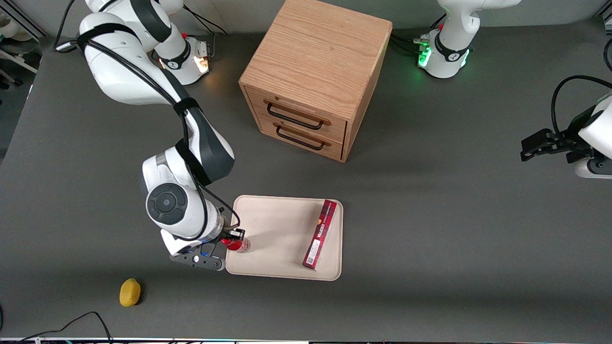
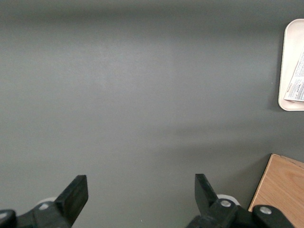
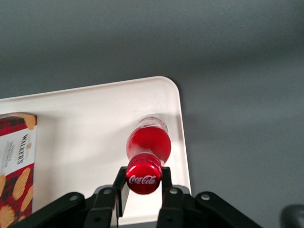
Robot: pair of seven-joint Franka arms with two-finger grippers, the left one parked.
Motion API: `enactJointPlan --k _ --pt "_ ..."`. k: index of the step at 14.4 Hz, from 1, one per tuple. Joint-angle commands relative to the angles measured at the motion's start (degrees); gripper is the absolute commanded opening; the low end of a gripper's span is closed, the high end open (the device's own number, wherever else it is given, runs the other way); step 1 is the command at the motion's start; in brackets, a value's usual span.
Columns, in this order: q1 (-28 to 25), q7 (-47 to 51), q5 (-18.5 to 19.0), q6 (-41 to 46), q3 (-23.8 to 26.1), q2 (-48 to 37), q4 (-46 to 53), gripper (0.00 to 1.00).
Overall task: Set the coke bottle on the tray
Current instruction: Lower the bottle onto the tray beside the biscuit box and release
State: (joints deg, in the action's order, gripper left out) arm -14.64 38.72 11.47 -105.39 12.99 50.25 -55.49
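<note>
The gripper [image 1: 235, 237] hangs over the tray [image 1: 279, 224] at the edge toward the working arm's end of the table, and its two fingers [image 3: 119, 184] are clenched on the red cap of the coke bottle [image 3: 147, 147]. The wrist camera looks down along the bottle: the cap with white Coca-Cola lettering sits between the black fingertips, the red body below it, and the clear base over the cream tray surface close to the rim; whether the base touches the tray cannot be told. In the front view the coke bottle [image 1: 237, 245] shows as a small red shape beside the gripper. A long flat red Walkers biscuit box [image 1: 320, 234] lies on the tray near its edge toward the parked arm's end, well apart from the bottle. A wooden two-drawer cabinet [image 1: 315, 71] stands farther from the front camera than the tray. A yellow lemon-like object [image 1: 130, 292] lies on the grey table [image 1: 454, 229], nearer the front camera than the gripper.
</note>
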Motion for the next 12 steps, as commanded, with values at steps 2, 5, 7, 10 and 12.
enactJointPlan --k 2,5,7,10,12 --pt "0.1 1.4 1.7 -0.4 0.2 1.4 2.5 0.60" --pt "0.5 1.3 1.7 -0.4 0.3 0.8 2.2 1.00" --pt "2.0 1.1 1.6 0.2 1.0 -5.5 -6.2 1.00" --pt "6.3 -3.5 -1.1 -5.0 2.0 -27.8 -34.8 1.00" --pt "6.8 -10.0 -6.8 -5.5 -0.5 -40.3 -46.5 1.00"
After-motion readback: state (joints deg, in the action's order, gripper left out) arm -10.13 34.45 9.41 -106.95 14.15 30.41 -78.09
